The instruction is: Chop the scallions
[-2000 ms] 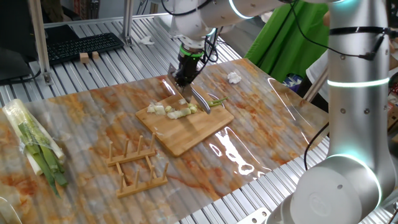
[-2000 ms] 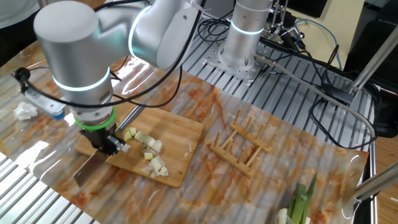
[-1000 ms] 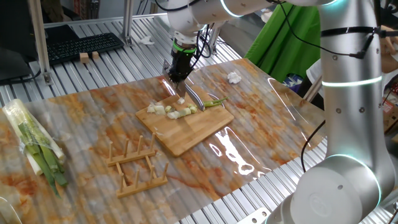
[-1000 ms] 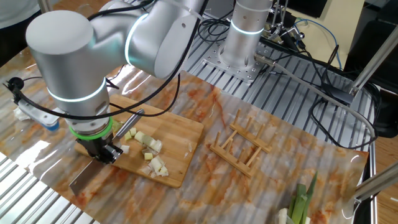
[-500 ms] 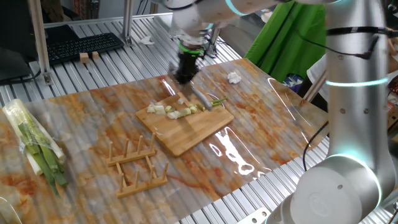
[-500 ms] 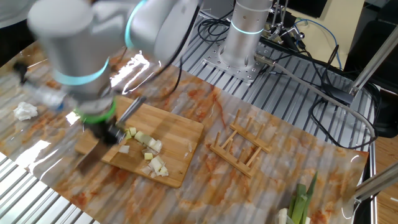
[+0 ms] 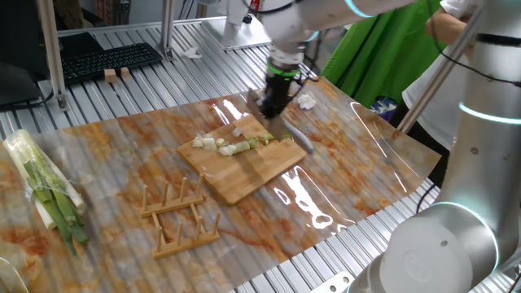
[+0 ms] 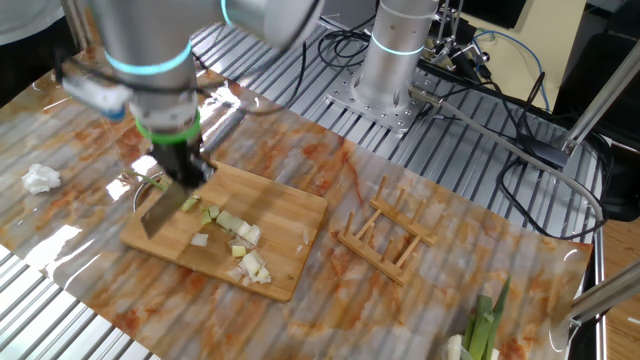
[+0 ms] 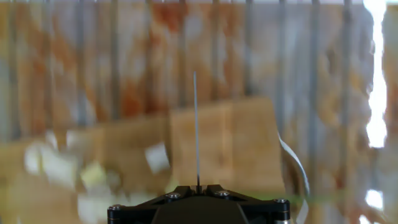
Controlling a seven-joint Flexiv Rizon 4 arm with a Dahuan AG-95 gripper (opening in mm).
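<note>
My gripper (image 7: 269, 106) is shut on a knife (image 7: 294, 137) and holds it over the right end of the wooden board (image 7: 252, 171). Short pale white-green scallion chunks (image 7: 229, 145) lie scattered on the board's left half. A short green stalk end (image 7: 284, 139) lies by the blade. In the other fixed view the gripper (image 8: 184, 170) hangs over the board's far left corner (image 8: 290, 205), the blade (image 8: 163, 207) slants down, and the chunks (image 8: 241, 236) lie to its right. The hand view is blurred; the blade (image 9: 196, 124) shows edge-on above the board (image 9: 249, 143).
A wooden rack (image 7: 181, 212) stands in front of the board. A plastic-wrapped bundle of green stalks (image 7: 45, 191) lies at the far left. A crumpled white tissue (image 7: 306, 101) lies to the right of the gripper. A person in white stands at the back right (image 7: 383, 49).
My gripper has carried the knife from behind the chunks to the board's green-stalk end, rightward in one fixed view. The chunks have stayed in place.
</note>
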